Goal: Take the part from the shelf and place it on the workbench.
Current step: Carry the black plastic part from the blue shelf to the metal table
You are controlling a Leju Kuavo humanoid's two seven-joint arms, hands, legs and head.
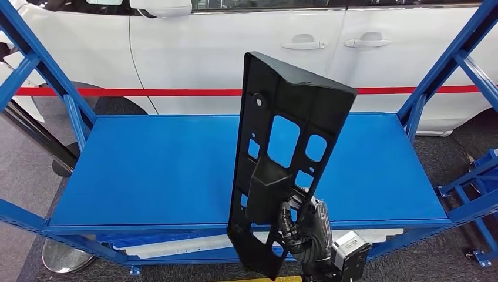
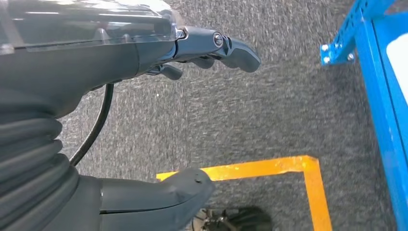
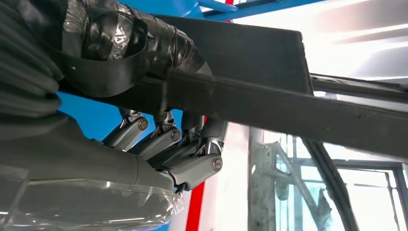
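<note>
A long black plastic part (image 1: 282,153) with several cut-out windows stands nearly upright in front of the blue shelf (image 1: 164,170), lifted off its surface. My right hand (image 1: 305,229) grips it near its lower end, fingers behind it. In the right wrist view the fingers (image 3: 187,154) curl around the part's (image 3: 269,101) dark edge, with the thumb on the other side. My left hand (image 2: 144,53) hangs over grey carpet, its fingers slightly apart and holding nothing.
The shelf's blue posts (image 1: 434,70) rise on both sides. A white car (image 1: 205,47) and a red barrier band (image 1: 117,91) lie behind. White sheets (image 1: 176,244) lie on the lower shelf. Orange floor tape (image 2: 298,173) marks the carpet near a blue shelf leg (image 2: 346,43).
</note>
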